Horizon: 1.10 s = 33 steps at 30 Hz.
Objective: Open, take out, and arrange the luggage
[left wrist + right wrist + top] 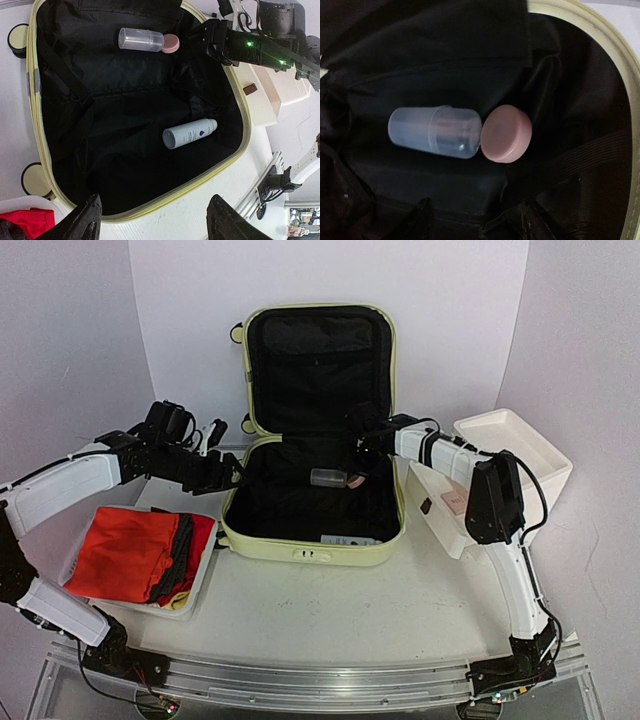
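Note:
The pale yellow-green luggage (310, 552) lies open on the table, its lid standing upright against the back wall and its black lining showing. Inside lie a clear container (435, 131) with a pink cap (506, 133) at the back and a white spray bottle (190, 133) near the front. My right gripper (362, 437) is open and empty inside the case, hovering just above the clear container (328, 478). Its fingers (421, 220) frame the lining below the container. My left gripper (228, 475) is open and empty at the case's left rim (165, 200).
A white mesh basket (200, 575) with red, orange and dark clothes stands at the front left. A white box (445, 525) stands right of the case, with a white tray (515, 445) behind it. A small brown item (250, 89) lies on the box.

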{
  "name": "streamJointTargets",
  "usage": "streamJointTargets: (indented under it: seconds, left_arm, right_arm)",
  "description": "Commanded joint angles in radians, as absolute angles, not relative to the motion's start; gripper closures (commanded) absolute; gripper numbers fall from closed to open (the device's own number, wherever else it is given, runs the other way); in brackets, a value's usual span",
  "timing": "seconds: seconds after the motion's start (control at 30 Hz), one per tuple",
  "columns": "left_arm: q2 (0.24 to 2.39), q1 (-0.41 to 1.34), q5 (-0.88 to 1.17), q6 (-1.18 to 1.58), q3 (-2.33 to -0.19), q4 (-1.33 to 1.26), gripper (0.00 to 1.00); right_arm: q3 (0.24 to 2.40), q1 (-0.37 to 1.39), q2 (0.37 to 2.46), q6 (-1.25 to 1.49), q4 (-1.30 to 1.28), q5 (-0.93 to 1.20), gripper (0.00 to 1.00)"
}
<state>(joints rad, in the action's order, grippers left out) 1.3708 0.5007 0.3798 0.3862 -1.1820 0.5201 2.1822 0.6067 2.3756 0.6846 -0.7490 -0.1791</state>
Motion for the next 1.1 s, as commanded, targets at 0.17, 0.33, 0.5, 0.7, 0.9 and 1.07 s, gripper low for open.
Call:
streamJointTargets:
  seconds: [0.17, 0.33, 0.5, 0.7, 0.9, 1.07]
  left_arm:
    - [1.297, 0.500, 0.413, 0.412, -1.192, 0.463, 0.27]
    - [1.267, 0.500, 0.429, 0.433, -1.209, 0.461, 0.27]
    - [1.227, 0.500, 0.433, 0.495, -1.216, 0.442, 0.27]
    - [1.184, 0.500, 0.387, 0.591, -1.224, 0.415, 0.26]
    - [1.117, 0.499, 0.294, 0.803, -1.222, 0.336, 0.23]
    - [1.055, 0.499, 0.194, 0.908, -1.227, 0.334, 0.15]
  right_arm:
    - [2.306, 0.591, 2.484, 0.959, -0.676, -0.381, 0.43]
    - [2.317, 0.591, 2.529, 0.989, -0.675, -0.385, 0.44]
    - [2.319, 0.589, 2.560, 0.999, -0.643, -0.356, 0.47]
    - [2.322, 0.590, 2.568, 0.994, -0.591, -0.307, 0.69]
    - [2.232, 0.594, 2.458, 0.957, -0.571, -0.342, 0.80]
    - [2.094, 0.598, 2.317, 0.916, -0.545, -0.404, 0.84]
